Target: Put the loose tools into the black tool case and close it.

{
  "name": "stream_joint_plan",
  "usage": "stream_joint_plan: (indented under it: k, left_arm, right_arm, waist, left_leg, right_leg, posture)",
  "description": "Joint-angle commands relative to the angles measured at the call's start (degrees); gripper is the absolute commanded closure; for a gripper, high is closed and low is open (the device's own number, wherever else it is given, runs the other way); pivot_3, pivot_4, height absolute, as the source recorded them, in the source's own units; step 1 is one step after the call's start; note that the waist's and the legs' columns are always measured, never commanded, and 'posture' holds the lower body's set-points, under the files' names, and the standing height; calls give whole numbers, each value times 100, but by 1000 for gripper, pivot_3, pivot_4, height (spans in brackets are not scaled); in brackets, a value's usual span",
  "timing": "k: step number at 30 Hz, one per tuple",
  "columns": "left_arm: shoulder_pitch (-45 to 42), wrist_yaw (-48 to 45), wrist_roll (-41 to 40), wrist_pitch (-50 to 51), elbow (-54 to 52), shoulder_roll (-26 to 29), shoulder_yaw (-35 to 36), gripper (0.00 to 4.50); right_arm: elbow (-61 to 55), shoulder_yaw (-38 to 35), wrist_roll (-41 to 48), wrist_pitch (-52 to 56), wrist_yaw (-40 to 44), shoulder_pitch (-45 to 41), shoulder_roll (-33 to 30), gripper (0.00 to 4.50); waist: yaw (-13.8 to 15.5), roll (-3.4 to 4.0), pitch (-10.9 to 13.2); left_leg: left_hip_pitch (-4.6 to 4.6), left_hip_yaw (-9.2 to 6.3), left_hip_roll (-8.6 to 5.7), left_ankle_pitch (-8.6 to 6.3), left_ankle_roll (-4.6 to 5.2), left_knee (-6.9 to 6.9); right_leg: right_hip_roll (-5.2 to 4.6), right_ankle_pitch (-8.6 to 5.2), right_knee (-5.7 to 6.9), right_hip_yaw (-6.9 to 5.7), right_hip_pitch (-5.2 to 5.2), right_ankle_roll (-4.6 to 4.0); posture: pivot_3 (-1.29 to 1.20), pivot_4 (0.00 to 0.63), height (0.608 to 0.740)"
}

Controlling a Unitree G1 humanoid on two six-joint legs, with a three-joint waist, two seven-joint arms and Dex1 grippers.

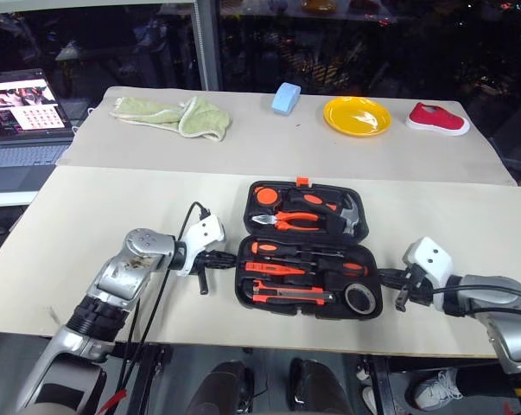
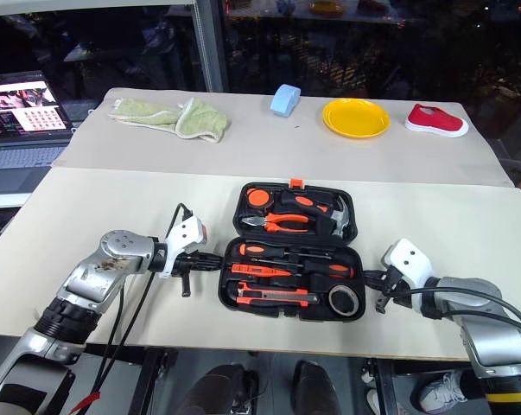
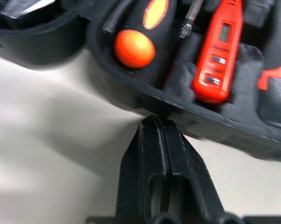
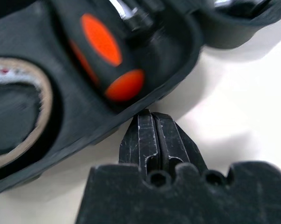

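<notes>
Black tool case (image 1: 308, 251) lies open on my near table (image 1: 113, 207), lid half away from me, tray half toward me. In the eye view, pliers (image 1: 286, 220) and a hammer (image 1: 346, 212) sit in the lid. The tray holds two screwdrivers (image 1: 282, 249), the slim tester (image 1: 273, 269), the utility knife (image 1: 286, 296) and the tape roll (image 1: 361, 298). My left gripper (image 1: 219, 257) is pinched together at the tray's left end; my right gripper (image 1: 390, 277) is pinched together at its right end. On the far table I see a green cloth (image 1: 174, 114), a blue block (image 1: 285, 98), a yellow plate (image 1: 357, 116) and a red shoe (image 1: 437, 118).

Left wrist view: fingers (image 3: 152, 154) pressed together, tips right against the case's rim, the tester just inside.

Right wrist view: fingers (image 4: 149, 140) pressed together too, tips meeting the rim below an orange-capped screwdriver handle (image 4: 124, 86), the tape roll alongside.
</notes>
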Motion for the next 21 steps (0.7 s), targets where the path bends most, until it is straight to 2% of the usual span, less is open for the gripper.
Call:
stream_joint_plan:
  k: [1,9,16,21]
  left_arm:
    - [179,-332,-206,-4,-503,89,-114,4500]
    - [495,-464,-24,-236,-605,387,-160,4500]
    - [717,-721,-275,-54,-1016,566,-162,4500]
    - [808,-557,-164,-23,-1014,650,-109,4500]
  right_arm:
    - [-467,-140,199,-53,191,254,-98,4472]
    - [-895,-355,257,-17,173,797,-114,4472]
    - [-1253,-484,375,100,136,1096,-103,4472]
    - [-1096,-696,272,-98,96,1416,-87,4472]
  waist:
    - [5,0,0]
    - [4,0,0]
    - [-7,1,0]
    - [2,1,0]
  left_leg:
    - [-1,0,0,-1,1,0]
    - [3,0,0,-2,2,-1]
    - [9,0,3,-2,1,-2]
    - [9,0,3,-3,2,-4]
  right_leg:
    - [-1,0,-1,0,0,1]
    - [0,-2,-2,1,3,2]
    - [2,-4,0,2,4,3]
    - [2,-5,-3,2,5,3]
  posture:
    - [0,150,732]
    - [0,150,732]
    - [0,150,732]
    - [0,150,732]
